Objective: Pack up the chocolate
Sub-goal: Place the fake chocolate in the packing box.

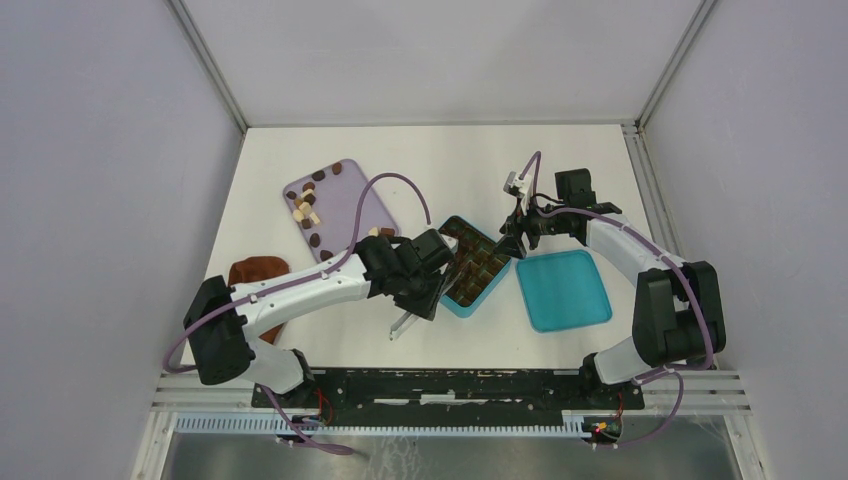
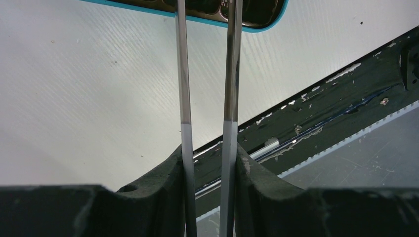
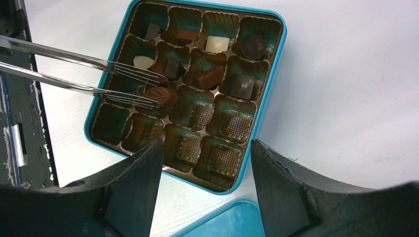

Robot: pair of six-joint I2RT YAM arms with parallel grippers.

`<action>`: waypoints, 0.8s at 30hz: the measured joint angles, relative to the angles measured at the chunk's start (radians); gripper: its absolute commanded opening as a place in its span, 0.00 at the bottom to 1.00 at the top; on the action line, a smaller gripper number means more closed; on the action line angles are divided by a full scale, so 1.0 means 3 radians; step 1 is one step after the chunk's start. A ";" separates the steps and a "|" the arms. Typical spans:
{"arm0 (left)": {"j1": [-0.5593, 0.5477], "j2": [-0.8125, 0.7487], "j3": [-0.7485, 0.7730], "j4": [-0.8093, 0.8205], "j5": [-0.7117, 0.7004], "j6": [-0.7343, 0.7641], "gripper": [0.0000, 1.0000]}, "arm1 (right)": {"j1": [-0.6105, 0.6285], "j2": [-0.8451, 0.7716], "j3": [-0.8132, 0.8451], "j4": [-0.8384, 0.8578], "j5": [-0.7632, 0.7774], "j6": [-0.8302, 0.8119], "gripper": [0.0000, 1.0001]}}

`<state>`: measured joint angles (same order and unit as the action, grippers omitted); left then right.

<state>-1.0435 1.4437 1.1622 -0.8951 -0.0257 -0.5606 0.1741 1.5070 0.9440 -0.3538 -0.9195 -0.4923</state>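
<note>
Left claw (image 2: 207, 165) around tweezers (image 2: 183, 89) (right (image 3: 205, 148) agape)

Chocolate (image 3: 210, 77): small bite-size pieces in dark brown, reddish-brown and cream. Nine sit in the teal box (image 3: 274, 79), one per cell. The box's two rows at the top of the right wrist view are full, four each. The ninth, a round brown piece (image 3: 165, 96), sits in the next row, between the tips of the tweezers (image 3: 74, 59). Scattered loose, other pieces (image 1: 305, 210) lie well apart from the box, to its left and farther from the arm bases.
</note>
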 measured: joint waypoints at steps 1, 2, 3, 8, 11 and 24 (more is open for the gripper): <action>-0.0001 0.0000 0.0001 -0.0003 0.0000 0.0000 0.41 | 0.0000 0.0000 0.0000 0.0000 0.0000 -0.0001 0.71; -0.0003 0.0000 0.0003 -0.0005 0.0000 -0.0001 0.41 | 0.0000 0.0000 0.0001 0.0000 0.0000 -0.0003 0.71; -0.0005 0.0000 0.0004 -0.0006 0.0000 -0.0001 0.41 | 0.0000 0.0000 0.0001 0.0000 -0.0001 -0.0004 0.71; -0.0005 0.0000 0.0014 -0.0017 0.0000 0.0000 0.42 | 0.0000 0.0000 0.0003 -0.0001 -0.0001 -0.0010 0.71; -0.0005 0.0000 0.0014 -0.0027 0.0000 0.0000 0.42 | 0.0000 0.0000 0.0004 -0.0001 0.0000 -0.0010 0.71; -0.0005 -0.0057 0.0200 -0.0029 -0.0108 -0.0001 0.43 | -0.0001 0.0000 0.0020 -0.0024 -0.0038 -0.0022 0.71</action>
<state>-1.0451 1.4265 1.2221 -0.9039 -0.0582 -0.5610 0.1738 1.5070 0.9501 -0.3611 -0.9310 -0.4988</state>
